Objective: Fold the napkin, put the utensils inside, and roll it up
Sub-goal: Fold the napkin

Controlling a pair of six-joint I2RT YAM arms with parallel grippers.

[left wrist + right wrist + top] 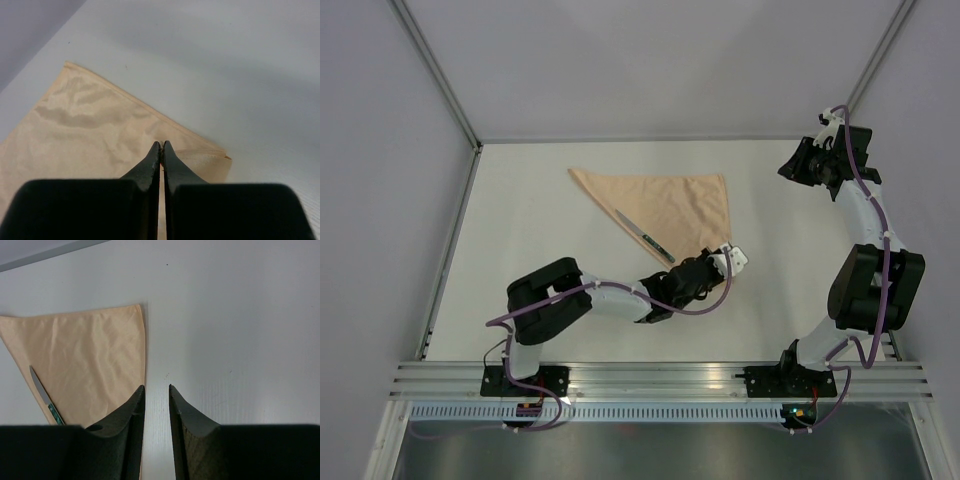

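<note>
The napkin point(665, 205) lies flat on the table point(520, 250), already folded into a triangle, with its long edge toward the near left and one point toward us. A knife point(645, 237) rests along its left slanted edge, blade on the cloth and handle toward the point. We see no other utensil.

We judge the step in hand to be working that near point, either to turn it over the knife or to start the roll. To do it well, we should:
- lift only the top of the cloth
- draw the corner low and straight across the knife
- avoid dragging the whole triangle or nudging the knife off its edge

The left gripper point(728, 256) sits at the near point with its fingers pressed together. In the left wrist view the tips meet over the cloth, beside a small doubled-over corner, and we cannot tell whether fabric is caught between them. The left arm point(600, 298) reaches low and long across the table.

The right gripper point(798, 165) hangs raised at the far right, well apart from the napkin, fingers parted and holding nothing.
</note>
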